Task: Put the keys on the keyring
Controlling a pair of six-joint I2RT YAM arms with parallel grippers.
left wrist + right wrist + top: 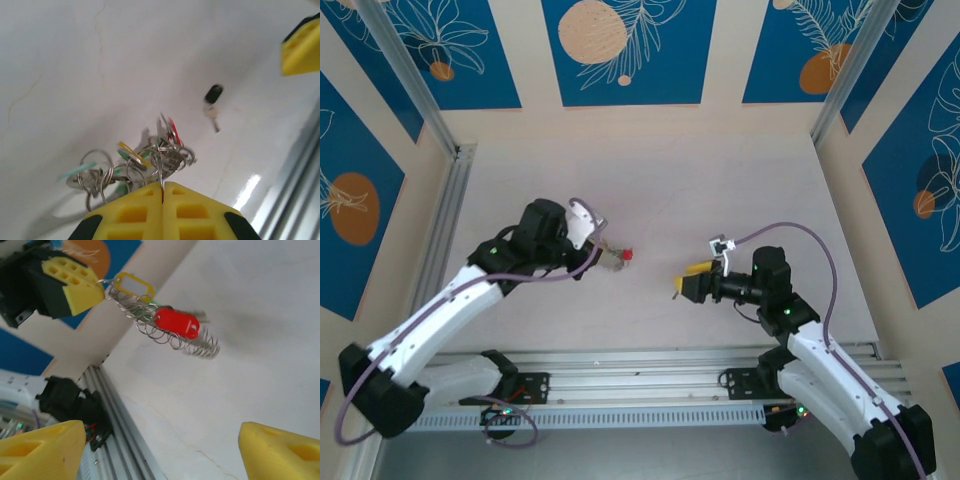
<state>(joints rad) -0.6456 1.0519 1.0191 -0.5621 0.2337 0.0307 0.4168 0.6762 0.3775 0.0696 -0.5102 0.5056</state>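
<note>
My left gripper (162, 186) is shut on the thin wire of the keyring (159, 160) and holds it above the table. The hoop is fringed with small metal rings and coloured tags. In the right wrist view the keyring (200, 344) hangs edge-on from the left gripper's yellow fingers (75, 287), with a red tag (176, 322) and a yellow tag (133, 285) on it. A black-headed key (213, 100) with a silver blade lies loose on the table beyond the hoop. My right gripper (160, 440) stands open with nothing in it, facing the hoop. From above, the left gripper (603, 252) and right gripper (682, 282) face each other.
Aluminium rails (650, 370) run along the near edge of the table, and another rail (450, 215) runs up the left side. Blue patterned panels wall the table on three sides. One yellow finger of the right gripper (302, 47) shows in the left wrist view.
</note>
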